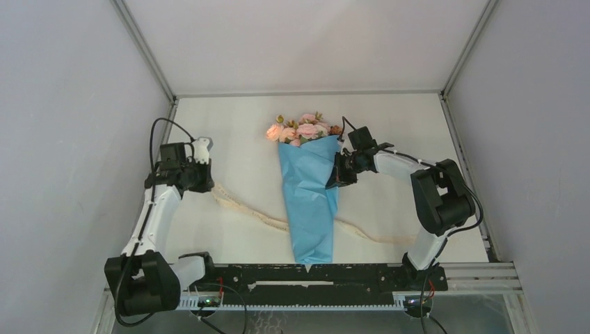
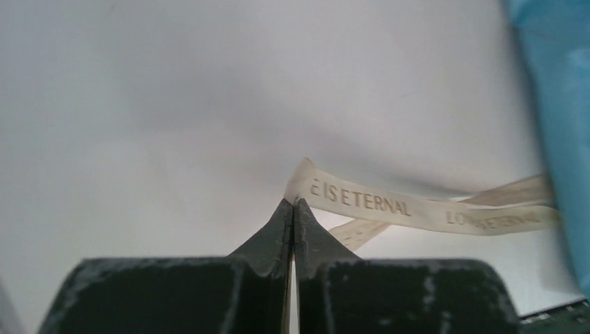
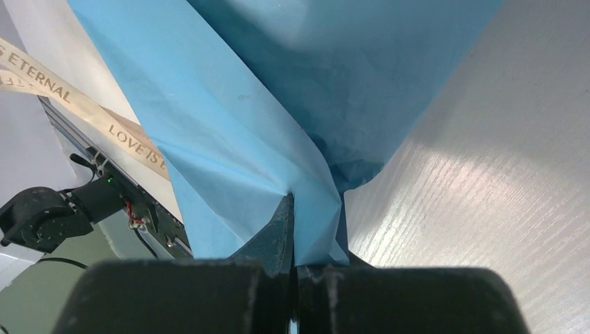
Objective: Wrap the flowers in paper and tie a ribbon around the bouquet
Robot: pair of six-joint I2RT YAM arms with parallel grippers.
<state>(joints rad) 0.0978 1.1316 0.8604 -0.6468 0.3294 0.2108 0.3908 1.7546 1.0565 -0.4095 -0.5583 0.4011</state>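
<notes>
Centre of the overhead frame: the flowers (image 1: 303,129) are wrapped in blue paper (image 1: 308,191), forming a bouquet. The ribbon (image 1: 245,209) lies flat under it, untied. My left gripper (image 2: 293,214) pinches the ribbon's left end. My right gripper (image 3: 291,216) clamps the paper's right edge. Tying remains.

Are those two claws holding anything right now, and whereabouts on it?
Left gripper pinches the ribbon at a fold; right gripper pinches the paper at the cone's right edge.

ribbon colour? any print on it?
Ribbon: cream-beige, with "LOVE IS ETERNAL" repeated in darker tan lettering. Clearest in the left wrist view.
</notes>
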